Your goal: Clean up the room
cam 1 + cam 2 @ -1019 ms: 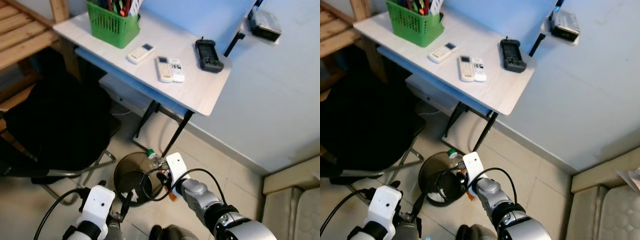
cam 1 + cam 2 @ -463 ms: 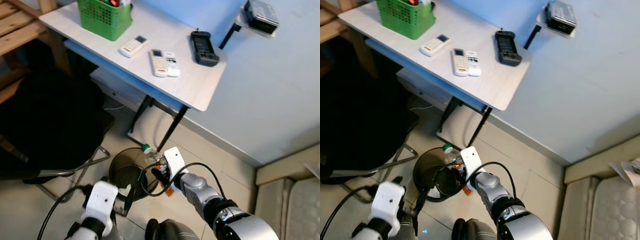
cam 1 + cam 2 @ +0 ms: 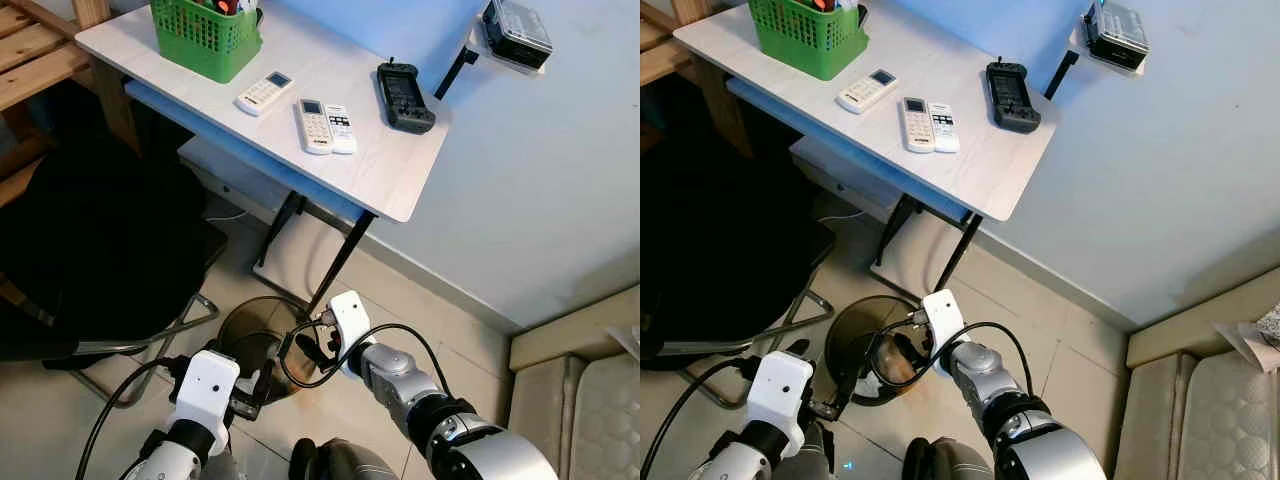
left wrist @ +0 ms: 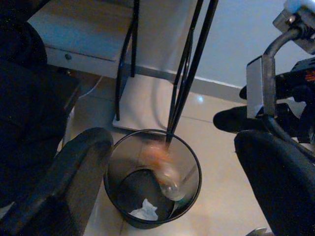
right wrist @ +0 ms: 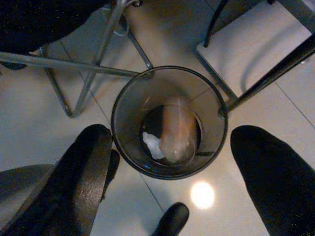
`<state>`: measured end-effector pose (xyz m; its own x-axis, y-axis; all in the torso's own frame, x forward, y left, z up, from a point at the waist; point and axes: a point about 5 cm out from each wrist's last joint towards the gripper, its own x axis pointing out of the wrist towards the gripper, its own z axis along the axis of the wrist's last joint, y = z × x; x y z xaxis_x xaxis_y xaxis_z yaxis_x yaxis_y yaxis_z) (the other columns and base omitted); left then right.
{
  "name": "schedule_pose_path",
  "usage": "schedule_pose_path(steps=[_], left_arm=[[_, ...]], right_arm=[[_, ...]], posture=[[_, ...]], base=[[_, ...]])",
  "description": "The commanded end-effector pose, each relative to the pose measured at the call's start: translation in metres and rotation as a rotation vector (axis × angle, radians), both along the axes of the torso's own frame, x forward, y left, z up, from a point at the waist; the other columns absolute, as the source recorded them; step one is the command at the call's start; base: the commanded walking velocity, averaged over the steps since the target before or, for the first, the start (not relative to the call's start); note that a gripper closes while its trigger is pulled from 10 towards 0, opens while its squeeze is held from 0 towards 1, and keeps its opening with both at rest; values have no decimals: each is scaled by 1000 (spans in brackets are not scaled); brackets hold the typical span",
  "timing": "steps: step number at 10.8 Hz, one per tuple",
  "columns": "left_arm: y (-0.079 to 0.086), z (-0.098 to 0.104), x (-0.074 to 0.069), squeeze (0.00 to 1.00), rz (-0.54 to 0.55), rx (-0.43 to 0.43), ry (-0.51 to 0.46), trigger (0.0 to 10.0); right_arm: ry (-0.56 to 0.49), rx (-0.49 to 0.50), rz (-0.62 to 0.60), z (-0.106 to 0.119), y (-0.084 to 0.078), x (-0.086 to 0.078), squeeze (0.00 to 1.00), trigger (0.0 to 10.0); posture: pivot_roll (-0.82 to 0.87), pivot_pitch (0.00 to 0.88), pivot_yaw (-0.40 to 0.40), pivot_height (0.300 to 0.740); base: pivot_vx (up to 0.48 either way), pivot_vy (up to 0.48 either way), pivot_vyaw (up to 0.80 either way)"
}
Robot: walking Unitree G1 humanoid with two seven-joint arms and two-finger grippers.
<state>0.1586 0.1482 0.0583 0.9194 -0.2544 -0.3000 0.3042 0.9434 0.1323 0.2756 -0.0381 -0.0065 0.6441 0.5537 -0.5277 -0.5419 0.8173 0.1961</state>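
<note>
A clear plastic bottle [image 5: 174,130] with an orange label shows blurred inside the dark round bin [image 3: 240,325], above a scrap of white paper [image 5: 150,141]. In the left wrist view the same bottle [image 4: 162,164] is a blur within the bin's [image 4: 192,189] rim. My right gripper [image 3: 308,350] hovers open over the bin's right edge, with nothing between its fingers. Low beside the bin's near side, my left gripper [image 3: 252,385] is open too, pointing at it.
The bin stands under a white desk [image 3: 390,185] next to its black legs [image 3: 340,265]. On the desk are a green basket [image 3: 205,35], white remotes [image 3: 322,125] and a black controller [image 3: 403,95]. A black chair [image 3: 90,250] is at left, a beige cushion [image 3: 575,400] at right.
The green-capped bottle held by my right gripper above the bin's rim has left it and is dropping into the bin. The right gripper has opened. The camera shifted slightly.
</note>
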Motion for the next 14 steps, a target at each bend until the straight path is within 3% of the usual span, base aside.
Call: schedule_pose_path(steps=[1,2,3,4,7,9,10,11,13,14], left_arm=[[-9,-5,-3,0,-26,-17,25,10000],[-10,-5,-1,0,-28,-18,22,10000],[-10,-5,0,0,-28,-19,20,10000],[-10,-5,3,0,-26,-19,15,10000],[-6,9,32,0,13,-9,-89,10000],[5,35,58,0,74,-35,-230,10000],[12,45,62,0,104,-30,-274,10000],[16,51,65,0,125,-32,-300,10000],[21,71,75,0,137,-56,-368,10000],[21,77,74,0,147,-73,-393,10000]], right_arm=[[-31,150,86,27,62,-2,1000,10000],[-64,155,105,32,64,0,1000,10000],[-87,175,109,38,65,4,0,10000],[-126,202,76,45,60,13,0,10000],[-305,224,-87,66,17,40,0,10000],[-471,193,-290,80,-45,49,0,10000],[-534,243,-329,85,-68,40,0,10000],[-563,215,-366,85,-82,34,0,10000],[-593,138,-601,84,-137,8,0,10000],[-608,134,-684,86,-156,-8,0,10000]], posture=[[356,158,-245,727],[353,153,-244,727],[349,148,-243,727],[336,135,-238,727],[278,79,-204,727],[222,27,-162,727],[201,2,-135,727],[187,0,-121,727],[125,0,-71,727],[108,0,-63,727]], base=[[0,0,0],[0,0,0],[0,0,0],[0,0,0],[0,0,0],[0,0,0],[0,0,0],[0,0,0],[0,0,0],[0,0,0]])
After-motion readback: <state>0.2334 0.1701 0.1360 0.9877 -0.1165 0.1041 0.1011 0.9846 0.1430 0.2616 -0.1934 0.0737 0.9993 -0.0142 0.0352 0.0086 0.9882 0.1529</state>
